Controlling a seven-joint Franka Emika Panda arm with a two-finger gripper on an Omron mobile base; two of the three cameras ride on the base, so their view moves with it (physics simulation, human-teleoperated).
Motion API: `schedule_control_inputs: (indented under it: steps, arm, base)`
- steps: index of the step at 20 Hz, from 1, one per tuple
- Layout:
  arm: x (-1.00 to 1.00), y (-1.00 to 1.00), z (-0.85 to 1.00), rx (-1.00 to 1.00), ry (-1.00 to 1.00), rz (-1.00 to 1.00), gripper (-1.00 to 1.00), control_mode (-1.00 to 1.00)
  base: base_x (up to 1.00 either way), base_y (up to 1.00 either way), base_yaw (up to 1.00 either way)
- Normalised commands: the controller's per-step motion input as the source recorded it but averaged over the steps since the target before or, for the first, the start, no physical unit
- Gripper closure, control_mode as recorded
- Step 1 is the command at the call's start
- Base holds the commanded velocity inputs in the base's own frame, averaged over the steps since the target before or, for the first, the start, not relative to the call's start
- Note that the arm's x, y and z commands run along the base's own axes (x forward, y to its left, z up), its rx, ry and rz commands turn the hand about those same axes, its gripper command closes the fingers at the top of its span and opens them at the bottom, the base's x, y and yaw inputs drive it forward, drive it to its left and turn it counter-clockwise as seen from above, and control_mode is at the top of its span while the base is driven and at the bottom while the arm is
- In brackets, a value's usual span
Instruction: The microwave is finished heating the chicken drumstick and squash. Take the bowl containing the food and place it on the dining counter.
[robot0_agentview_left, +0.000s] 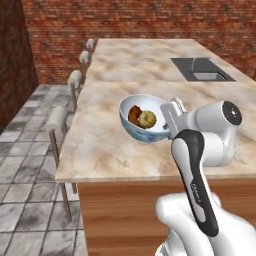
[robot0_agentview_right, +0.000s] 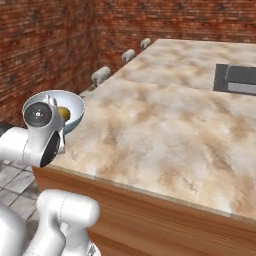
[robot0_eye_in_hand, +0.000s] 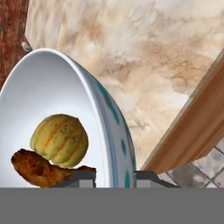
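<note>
Up close, pincer straddles bowl rim.

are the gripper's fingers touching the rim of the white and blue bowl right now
Touching. In the hand view the gripper has one dark fingertip inside the white bowl with blue pattern and the other outside, shut on its rim wall with no gap.

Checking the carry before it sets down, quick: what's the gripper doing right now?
Gripper: shut on the rim of the bowl, held tilted above the counter.
</note>
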Motion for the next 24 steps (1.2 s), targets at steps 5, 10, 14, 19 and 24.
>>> schedule_control_inputs:
  steps: [5,10,14,19,24]
  arm:
    - [0.0,0.0,0.0,0.0,0.0,0.0,1.0,1.0]
    - [0.17,-0.12,0.0,0.0,0.0,0.0,1.0,-1.0]
    - [0.73,-0.88,0.0,0.0,0.09,0.05,1.0,-1.0]
    - [0.97,-0.98,0.0,0.0,0.27,0.22,1.0,-1.0]
    - [1.0,-0.49,-0.05,0.0,0.25,0.13,1.0,-1.0]
  base:
    - [0.32,0.83,-0.3]
    - [0.11,0.05,-0.08]
    - [0.0,0.0,0.0]
    - [0.0,0.0,0.0]
    - [0.0,0.0,0.0]
